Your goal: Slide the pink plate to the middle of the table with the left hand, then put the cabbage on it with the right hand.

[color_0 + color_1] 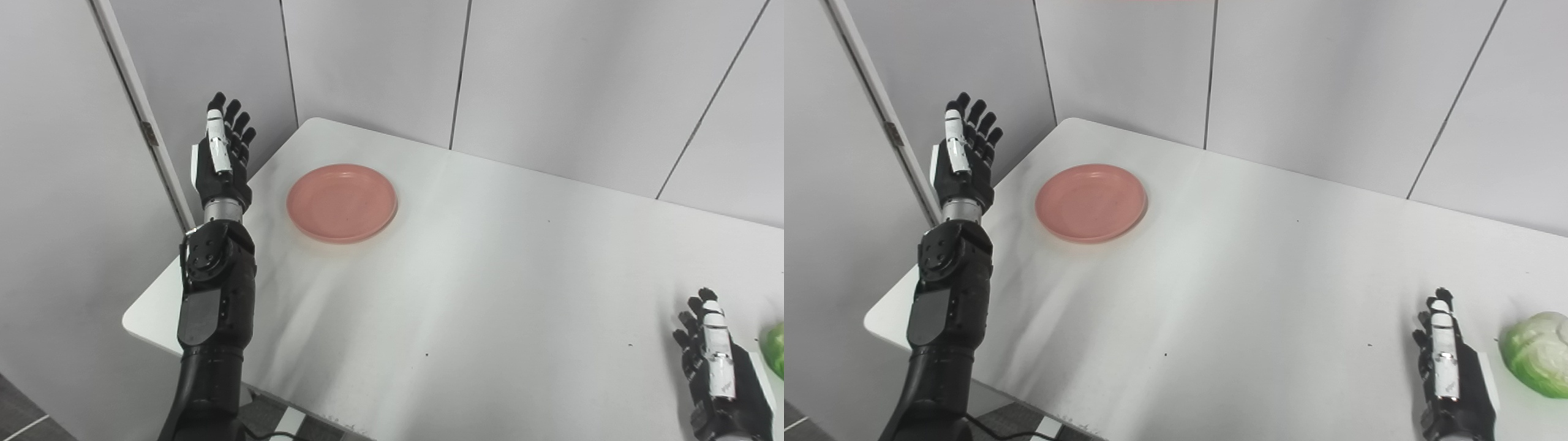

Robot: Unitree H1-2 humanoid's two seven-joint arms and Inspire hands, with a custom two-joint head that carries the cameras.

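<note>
pink plate at the far left of the counter, both robot hands empty

the left robot hand [964, 156] is raised beside the counter's [1213, 294] left edge, fingers straight and spread, holding nothing. the pink plate [1091, 202] lies flat just right of it, well left of the middle. the right robot hand [1451, 367] rests near the front right, fingers extended, empty, just beside the cabbage [1537, 353].

Your left hand [222, 160] is black with a white strip along one finger; below it sits a silver wrist ring, then a glossy black forearm with round screwed covers. Your right hand [1450, 375] matches it.
</note>
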